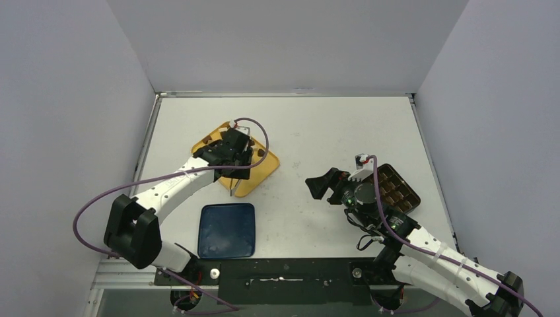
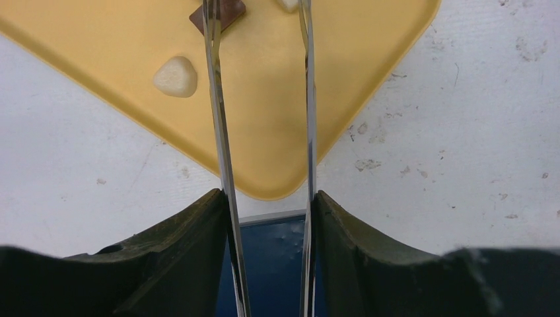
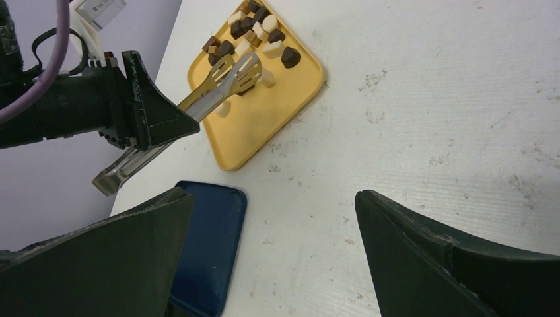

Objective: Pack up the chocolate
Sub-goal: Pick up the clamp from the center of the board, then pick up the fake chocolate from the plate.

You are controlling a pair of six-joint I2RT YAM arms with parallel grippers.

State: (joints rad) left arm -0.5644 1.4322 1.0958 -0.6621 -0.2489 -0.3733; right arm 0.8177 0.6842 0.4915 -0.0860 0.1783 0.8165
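The chocolate (image 3: 254, 26), a cluster of tiny dark brown, light brown and cream-white pieces, lies at the far end of a flat yellow plastic tray with rounded corners (image 3: 290, 86). A few pieces sit apart from the cluster, among them a cream-white one (image 2: 175, 76) on the bare middle of the tray. The long, shiny metal tongs (image 3: 228, 72) reach over the tray, their slotted tips just beside the cluster. Whether they hold a piece cannot be told. The left gripper (image 2: 267, 211) is clamped on the tongs' two arms, which stand apart between its fingers. Near the yellow tray's near corner lies a dark blue square tray (image 1: 226, 230). On the right of the white table (image 1: 330, 132), well apart, the right gripper (image 3: 272, 198) hovers with jaws spread wide and nothing between them, beside a dark brown box with square compartments (image 1: 396, 187).
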